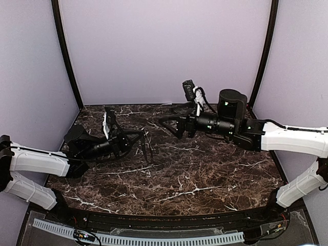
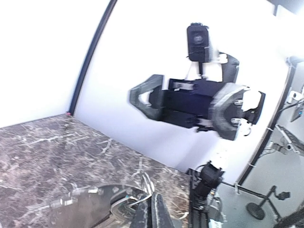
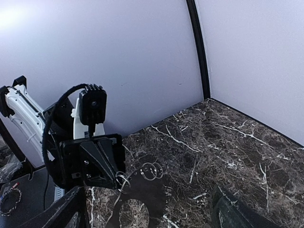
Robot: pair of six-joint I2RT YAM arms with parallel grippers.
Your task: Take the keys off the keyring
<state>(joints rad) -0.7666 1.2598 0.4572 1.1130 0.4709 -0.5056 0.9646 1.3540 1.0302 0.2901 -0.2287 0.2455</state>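
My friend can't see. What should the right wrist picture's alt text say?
The black left gripper is shut on the keyring, its thin wire loops sticking out over the dark marble table. The right gripper has its fingers wide apart at the bottom.

Dark brown marble-look table [image 1: 205, 174], white-veined, smooth, faint sheen. Thin bright metal keyring [image 3: 153, 170], shiny wire. Pale lavender walls [image 1: 164, 46], matt, smooth. Hard white plastic arm shells [image 1: 38, 161], smooth, slightly glossy.

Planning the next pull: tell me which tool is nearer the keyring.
Left. The left tool is shut on the keyring, which hangs at its fingertips; the right tool hangs open, facing it but apart from it.
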